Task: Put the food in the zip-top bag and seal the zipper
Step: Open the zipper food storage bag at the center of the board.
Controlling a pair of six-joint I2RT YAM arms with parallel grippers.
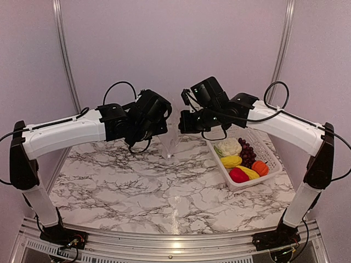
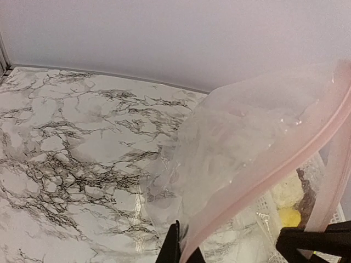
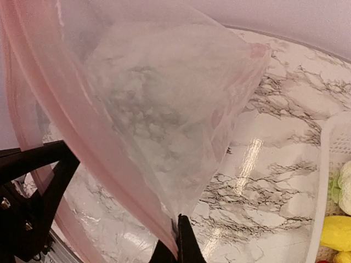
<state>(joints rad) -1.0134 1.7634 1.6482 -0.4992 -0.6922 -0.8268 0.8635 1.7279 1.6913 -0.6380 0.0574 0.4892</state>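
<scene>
The clear zip-top bag hangs in the air between my two grippers, above the marble table. My left gripper is shut on the bag's mouth edge; in the left wrist view its fingers pinch the pink zipper. My right gripper is shut on the opposite edge, pinching the zipper of the bag in the right wrist view. The bag looks empty. The food lies in the white basket: cauliflower, grapes, orange fruit, red piece, yellow pieces.
The white lattice basket stands at the right side of the marble table, under my right arm. Its rim shows in the right wrist view. A pale wall with metal posts stands behind the table.
</scene>
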